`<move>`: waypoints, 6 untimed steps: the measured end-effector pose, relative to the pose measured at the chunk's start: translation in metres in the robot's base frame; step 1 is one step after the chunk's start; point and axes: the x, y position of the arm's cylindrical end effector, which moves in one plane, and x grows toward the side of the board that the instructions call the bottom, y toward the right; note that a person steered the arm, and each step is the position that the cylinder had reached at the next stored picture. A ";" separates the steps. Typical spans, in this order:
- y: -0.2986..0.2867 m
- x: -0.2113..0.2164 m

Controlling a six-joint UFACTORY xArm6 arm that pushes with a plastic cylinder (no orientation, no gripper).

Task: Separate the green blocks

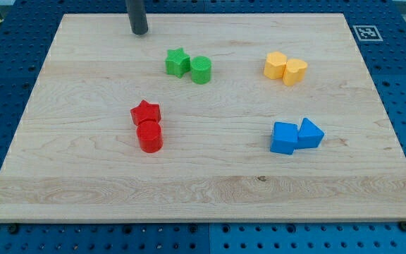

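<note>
Camera view: my tip (139, 32) is seen near the board's top edge, touching nothing, no jaws to open or shut. Down and toward the view's right lie the green star (177, 62) and green cylinder (201, 70), touching, pair axis running left-right; star is nearer. Path between is unobstructed. Red star (145, 112) and red cylinder (149, 136) sit lower; yellow blocks (285, 68) and blue blocks (296, 135) well apart rightward.
</note>
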 end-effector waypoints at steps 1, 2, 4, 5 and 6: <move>0.000 0.000; 0.055 0.000; 0.126 0.057; 0.132 0.074; 0.145 0.088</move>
